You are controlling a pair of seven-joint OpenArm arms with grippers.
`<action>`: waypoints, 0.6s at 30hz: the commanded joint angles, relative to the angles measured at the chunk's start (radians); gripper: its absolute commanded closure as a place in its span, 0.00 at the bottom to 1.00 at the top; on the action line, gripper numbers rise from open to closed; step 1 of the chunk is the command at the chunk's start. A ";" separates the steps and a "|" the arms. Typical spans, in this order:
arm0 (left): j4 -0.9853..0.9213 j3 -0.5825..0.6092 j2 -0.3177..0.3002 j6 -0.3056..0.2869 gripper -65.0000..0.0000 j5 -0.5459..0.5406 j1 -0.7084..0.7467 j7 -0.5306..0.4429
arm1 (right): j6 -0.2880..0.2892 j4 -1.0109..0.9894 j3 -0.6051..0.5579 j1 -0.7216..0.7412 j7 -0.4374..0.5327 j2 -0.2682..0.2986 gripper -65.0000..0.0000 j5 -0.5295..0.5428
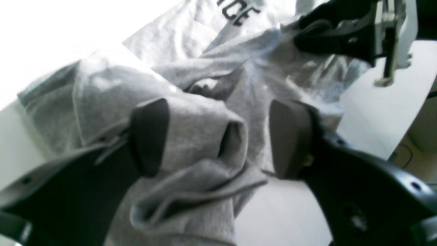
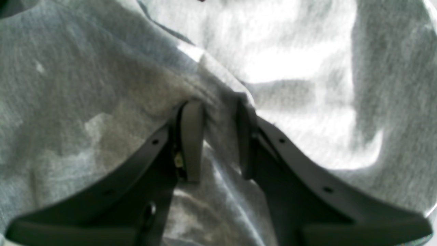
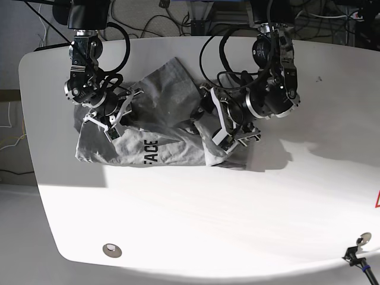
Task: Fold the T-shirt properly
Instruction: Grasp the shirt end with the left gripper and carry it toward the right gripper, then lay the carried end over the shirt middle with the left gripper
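Note:
The heather-grey T-shirt (image 3: 163, 133) lies crumpled on the white table (image 3: 196, 208), with black lettering (image 3: 151, 148) showing near its front edge. My left gripper (image 1: 220, 138) stands open over the shirt's right end. A bunched fold (image 1: 201, 136) sits between its wide-apart pads and touches neither. In the base view that gripper (image 3: 202, 116) is on the right side of the shirt. My right gripper (image 2: 218, 136) is shut on a raised ridge of the T-shirt (image 2: 102, 85) and appears in the base view (image 3: 122, 101) at the shirt's left end.
The table's curved front edge (image 3: 196, 274) runs along the bottom, with a round fitting (image 3: 111, 250) near its left corner. A small clamp-like object (image 3: 360, 246) sits at the lower right edge. Cables (image 3: 178, 15) hang behind the table.

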 commanded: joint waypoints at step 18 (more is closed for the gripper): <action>-0.011 -0.107 -0.179 -0.004 0.22 0.013 -0.102 -0.045 | 0.014 -0.001 -0.002 -0.009 -0.061 -0.016 0.75 -0.019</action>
